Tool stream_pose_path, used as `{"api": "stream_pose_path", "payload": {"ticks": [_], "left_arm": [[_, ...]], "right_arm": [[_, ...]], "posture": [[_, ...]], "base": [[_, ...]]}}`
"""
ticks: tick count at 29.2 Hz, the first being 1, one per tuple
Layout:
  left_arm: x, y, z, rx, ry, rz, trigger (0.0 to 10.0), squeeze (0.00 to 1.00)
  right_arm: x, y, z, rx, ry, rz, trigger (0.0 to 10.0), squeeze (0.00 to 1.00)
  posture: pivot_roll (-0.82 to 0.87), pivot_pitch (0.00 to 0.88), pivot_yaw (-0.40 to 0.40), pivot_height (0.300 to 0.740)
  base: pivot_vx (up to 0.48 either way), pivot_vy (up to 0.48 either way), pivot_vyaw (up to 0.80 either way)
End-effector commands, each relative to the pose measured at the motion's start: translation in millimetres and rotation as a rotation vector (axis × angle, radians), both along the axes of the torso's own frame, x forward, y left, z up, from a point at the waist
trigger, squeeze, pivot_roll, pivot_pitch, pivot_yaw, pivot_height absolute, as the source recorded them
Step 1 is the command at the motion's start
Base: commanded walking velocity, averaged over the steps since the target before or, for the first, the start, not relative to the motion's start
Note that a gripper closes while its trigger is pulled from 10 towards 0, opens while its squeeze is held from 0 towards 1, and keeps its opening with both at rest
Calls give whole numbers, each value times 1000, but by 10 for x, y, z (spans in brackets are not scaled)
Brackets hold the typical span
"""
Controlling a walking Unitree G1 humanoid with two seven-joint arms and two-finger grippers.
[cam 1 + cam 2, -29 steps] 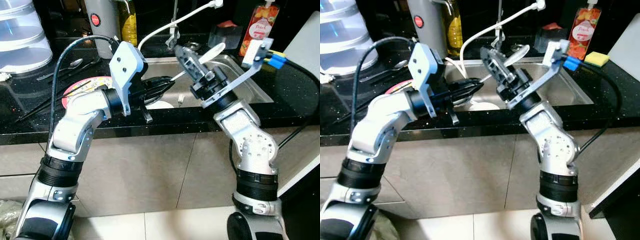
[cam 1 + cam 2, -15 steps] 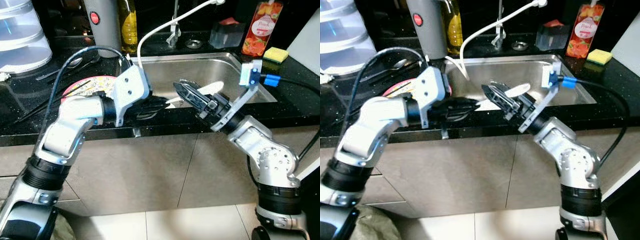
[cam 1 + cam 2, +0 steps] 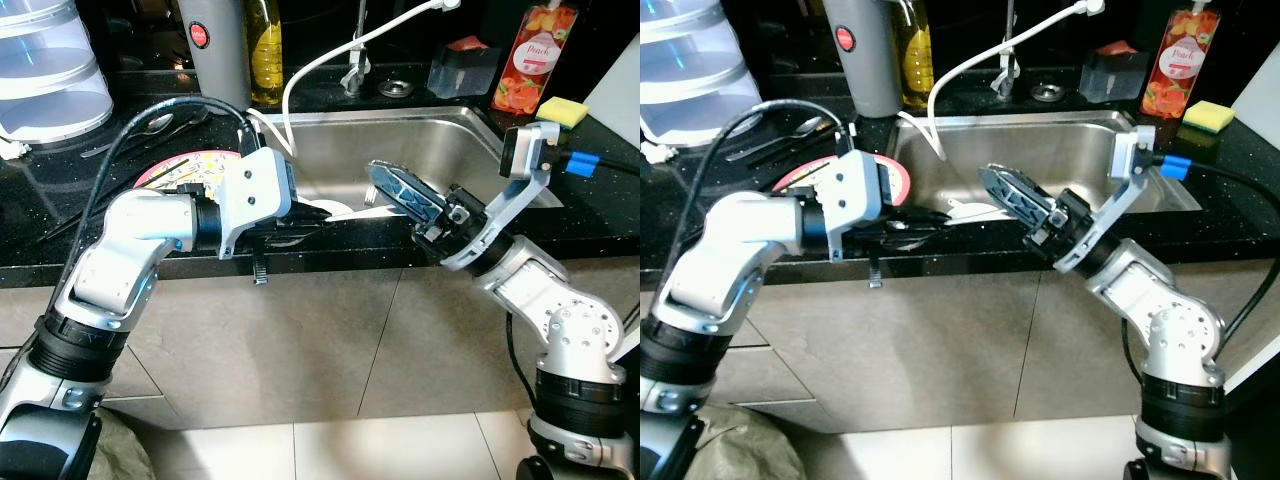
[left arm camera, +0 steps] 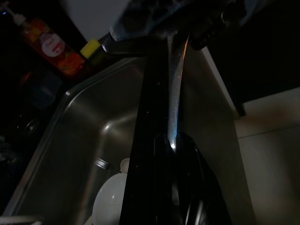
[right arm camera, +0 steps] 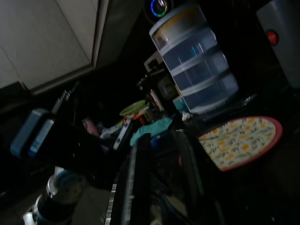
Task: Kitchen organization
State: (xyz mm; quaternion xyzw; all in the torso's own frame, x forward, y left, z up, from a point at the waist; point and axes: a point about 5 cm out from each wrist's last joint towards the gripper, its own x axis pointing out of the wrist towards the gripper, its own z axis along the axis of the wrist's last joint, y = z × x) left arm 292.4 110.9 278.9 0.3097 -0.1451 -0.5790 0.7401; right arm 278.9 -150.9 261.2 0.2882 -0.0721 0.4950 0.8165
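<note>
My left gripper [image 3: 318,220] reaches low over the black counter's front edge at the steel sink's [image 3: 450,150] near left corner, fingers shut on a spoon. My right gripper [image 3: 380,176] hovers over the sink's front rim, pointing up and left; in the right wrist view its fingers [image 5: 136,178] stand apart with nothing between them. A white bowl [image 4: 110,206], a fork [image 4: 100,163] and a white spoon [image 3: 350,212] lie in the sink. Behind the left gripper a pink-rimmed floral plate [image 3: 185,170] rests on the counter.
Spoons [image 3: 150,125] and black chopsticks [image 3: 75,212] lie left of the plate. A clear drawer stack [image 3: 45,60], grey flask [image 3: 215,50], oil bottle [image 3: 265,50] and white tap hose [image 3: 340,55] line the back. A peach pouch [image 3: 535,55] and a yellow sponge [image 3: 560,108] sit far right.
Both grippers have dropped from above the sink down to its front rim, the right one swinging out toward the cabinet. The camera has shifted as well.
</note>
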Motion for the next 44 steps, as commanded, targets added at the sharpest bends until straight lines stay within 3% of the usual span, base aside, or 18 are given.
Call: {"api": "stream_pose_path", "payload": {"ticks": [1, 13, 14, 15, 19, 20, 26, 34, 44], "left_arm": [[8, 28, 93, -9, -30, 9, 10000, 0], [-31, 48, 146, -5, -53, -11, 10000, 0], [-29, 48, 144, -5, -53, -11, 10000, 0], [-23, 46, 142, -6, -53, -9, 10000, 0], [-20, 41, 128, -6, -55, -9, 10000, 0], [-17, 41, 142, -3, -58, -13, 10000, 0], [63, 104, 225, 10, -84, 16, 10000, 0], [105, 174, 228, 34, -90, 43, 10000, 0], [119, 121, 148, 57, -73, 17, 10000, 0]], "right_arm": [[-85, 116, -66, -61, 8, 85, 10000, 0], [18, 123, -238, -129, 80, 10, 10000, 0], [22, 128, -238, -129, 78, 6, 10000, 769], [26, 131, -236, -122, 79, 2, 10000, 1000], [64, 121, -250, -102, 109, -24, 10000, 1000], [81, 107, -247, -100, 121, -24, 10000, 0], [129, 45, -238, -100, 147, -18, 10000, 0], [77, -36, -279, -125, 153, -13, 10000, 0], [93, -56, -268, -108, 171, -32, 10000, 0]], "posture": [[54, 0, 8, 740], [60, 0, 9, 740], [60, 0, 9, 740], [58, 0, 13, 740], [55, 0, 12, 740], [56, 0, 10, 740], [53, 0, 7, 740], [50, 0, 11, 740], [44, 0, 17, 740]], "base": [[0, 0, 0], [0, 0, 0], [0, 0, 0], [0, 0, 0], [0, 0, 0], [0, 0, 0], [0, 0, 0], [0, 0, 0], [0, 0, 0]]}}
